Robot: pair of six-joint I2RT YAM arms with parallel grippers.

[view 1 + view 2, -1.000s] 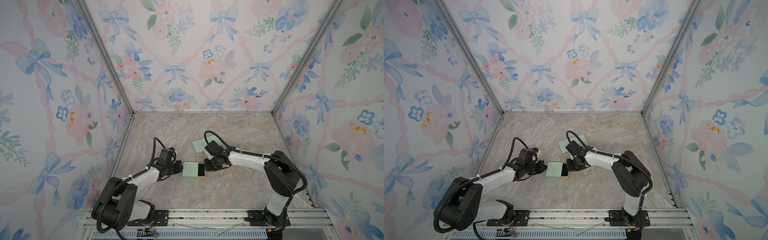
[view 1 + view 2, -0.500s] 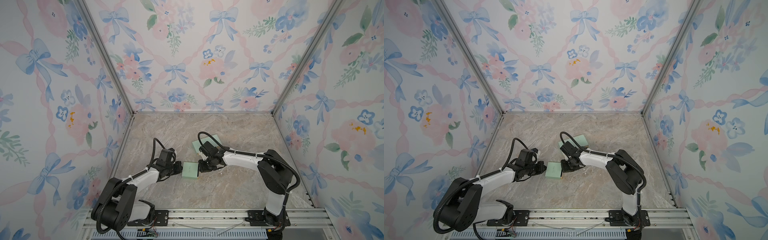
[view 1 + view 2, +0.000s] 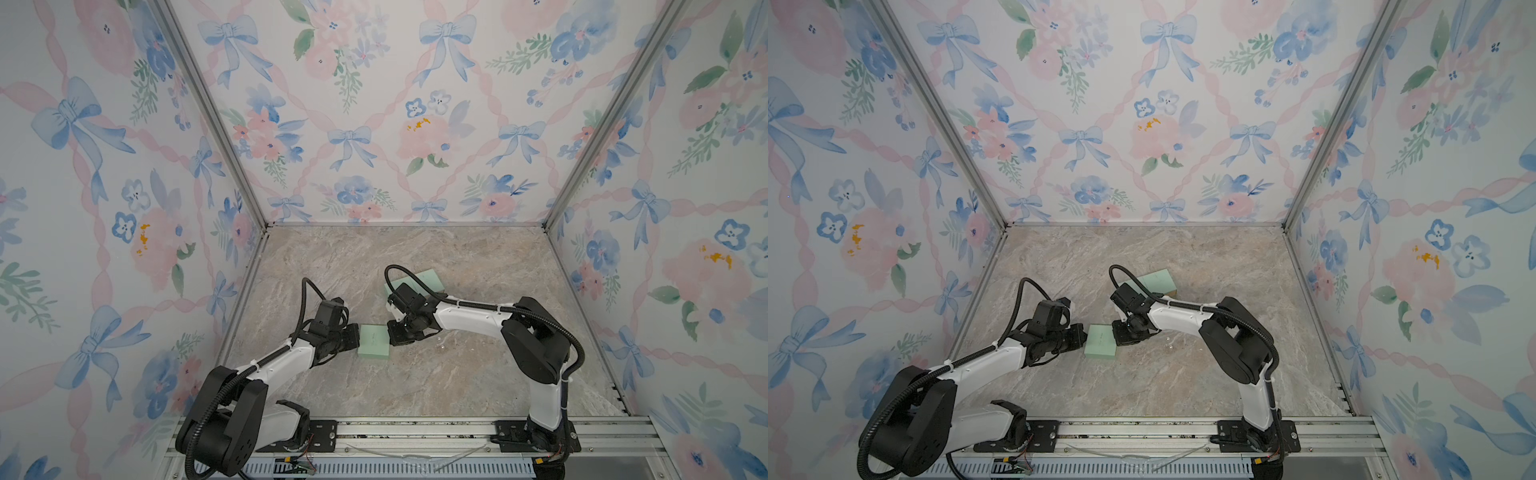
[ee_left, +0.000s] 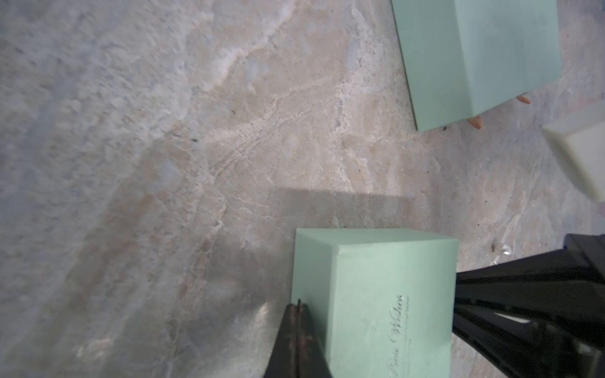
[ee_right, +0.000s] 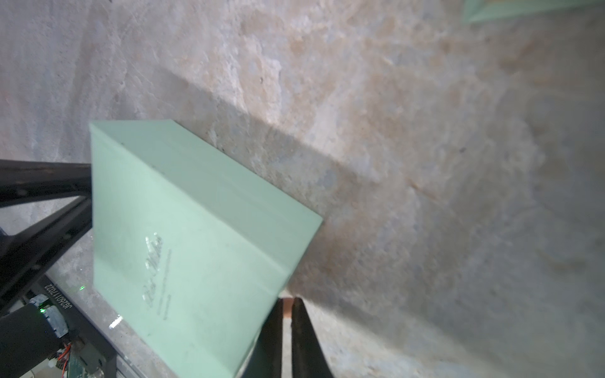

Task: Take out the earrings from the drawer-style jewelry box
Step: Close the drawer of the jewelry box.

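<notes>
Your marbled tabletop sits within floral walls; the mint box reads "Wishes"; left tool together, right tool pinching a brown tab.

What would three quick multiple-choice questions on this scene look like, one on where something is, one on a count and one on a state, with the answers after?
1. The lettered green box sits: A) between the left fingers and the right fingers; B) lifted clear into the air; C) off alone at one side.
2. Mint-green boxes in view: A) one; B) two; C) four.
3. The right fingers are: A) spread wide; B) nipped on a small tan tab at the box's edge; C) closed round a bead.
Answers:
1 A, both top views show fingers at opposite sides of it.
2 B, a second box lies farther back.
3 B, the right wrist view shows the tab between the tips.
</notes>
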